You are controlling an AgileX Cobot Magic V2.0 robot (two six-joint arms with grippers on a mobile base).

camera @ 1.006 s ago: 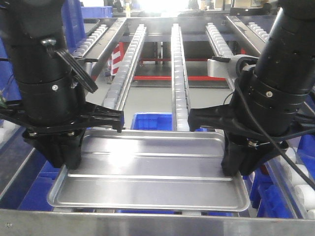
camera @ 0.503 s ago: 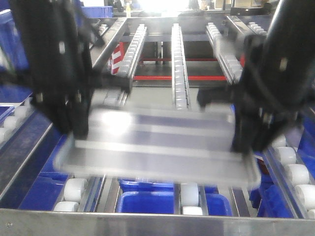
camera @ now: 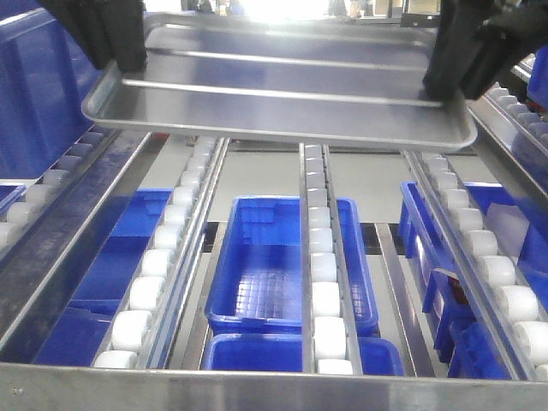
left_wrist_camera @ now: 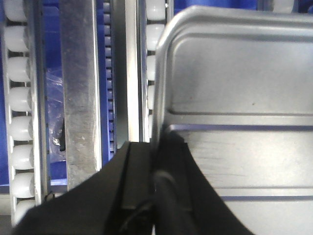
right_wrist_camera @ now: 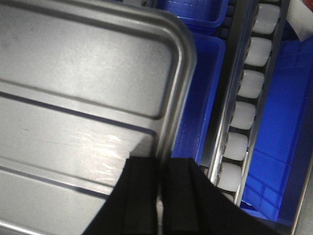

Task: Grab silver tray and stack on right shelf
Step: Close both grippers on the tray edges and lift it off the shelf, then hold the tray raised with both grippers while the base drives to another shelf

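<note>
The silver tray (camera: 282, 107) hangs level high above the roller rails, its two raised ridges running across its floor. My left gripper (camera: 127, 60) is shut on its left rim and my right gripper (camera: 441, 81) is shut on its right rim. In the left wrist view the black jaws pinch the tray (left_wrist_camera: 234, 73) at its edge, at the left gripper (left_wrist_camera: 156, 147). In the right wrist view the tray (right_wrist_camera: 83, 73) has its rim clamped in the right gripper (right_wrist_camera: 160, 164). The roller shelf (camera: 274, 390) shows its shiny front bar and sloping rails of white rollers (camera: 325, 300) below the tray.
Blue bins (camera: 282, 257) sit under the rails, with more at the right (camera: 428, 223). A tall blue crate (camera: 34, 86) stands at the left. Another roller rail (camera: 479, 257) runs along the right side.
Both grippers have lifted the tray off the roller rails, from low in the view to the top. The rollers and blue bins beneath it are now uncovered.
</note>
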